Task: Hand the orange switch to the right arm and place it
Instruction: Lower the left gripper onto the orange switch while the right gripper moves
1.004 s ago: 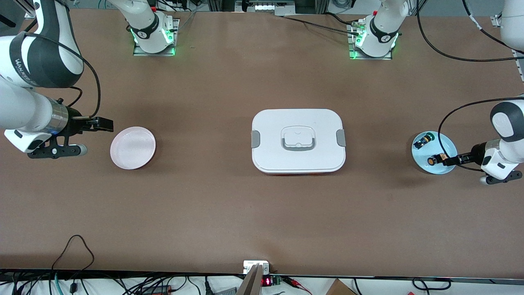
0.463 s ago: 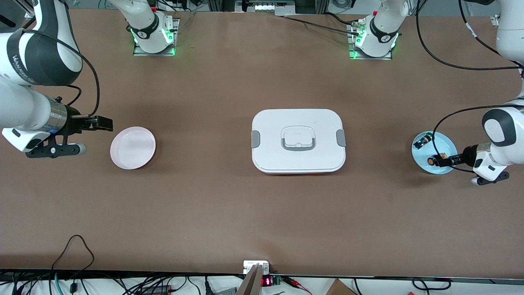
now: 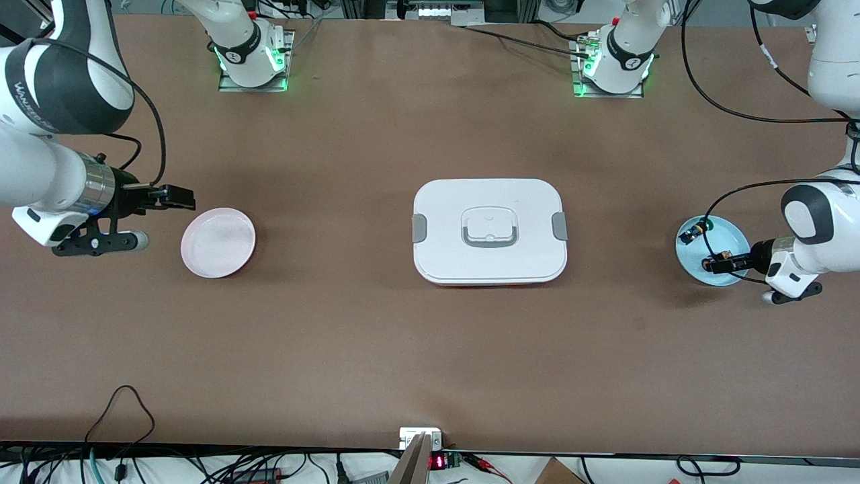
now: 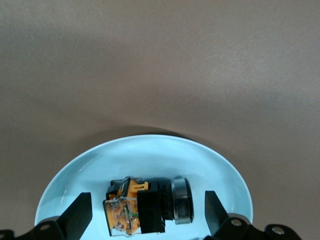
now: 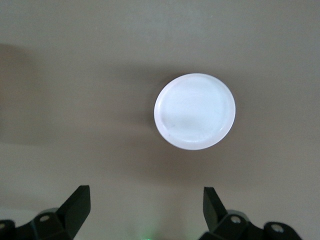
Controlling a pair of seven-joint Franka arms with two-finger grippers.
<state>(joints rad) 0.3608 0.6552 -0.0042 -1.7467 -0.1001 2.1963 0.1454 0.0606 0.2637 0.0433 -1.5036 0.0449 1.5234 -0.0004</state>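
The orange switch [image 4: 145,207] lies on its side in the light blue plate [image 4: 150,152] at the left arm's end of the table. It also shows in the front view [image 3: 708,264]. My left gripper [image 4: 147,216] is open and low in the plate, with one finger [image 4: 80,215] on each side of the switch and a gap to each. In the front view the left gripper [image 3: 717,263] covers most of the switch. My right gripper [image 3: 183,197] is open and empty, up in the air just off the pink plate's [image 3: 218,242] rim.
A green-capped switch [image 3: 692,232] lies in the same blue plate [image 3: 736,235], farther from the front camera. A large white lidded box [image 3: 489,230] stands at the table's middle. The pink plate shows in the right wrist view [image 5: 195,111].
My left gripper has moved in over the blue plate and come down around the orange switch. My right gripper has shifted slightly toward the pink plate.
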